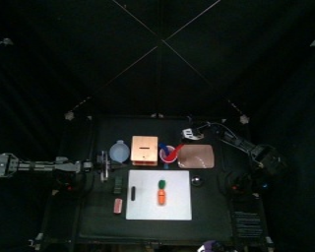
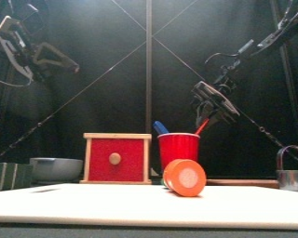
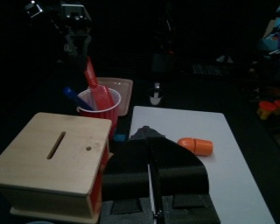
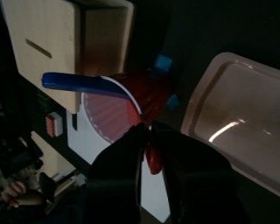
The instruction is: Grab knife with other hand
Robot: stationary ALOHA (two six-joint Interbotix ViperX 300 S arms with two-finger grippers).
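— Claw (image 3: 150,175) on the left arm: how does it stand?

— Narrow, the two jaws drawn to a thin seam. It hangs at the tabletop's (image 1: 121,126) 9 o'clock edge, just beside the white cutting board (image 1: 180,205).

— And the dark handle slot?

— In that board, at the carrot's (image 1: 161,193) 9 o'clock, apart from both claws.

— The right claw (image 4: 143,140)?

— Up at about 1 o'clock, above the red cup (image 2: 178,147), closed on a red stick (image 2: 204,121) that slants down into the cup.
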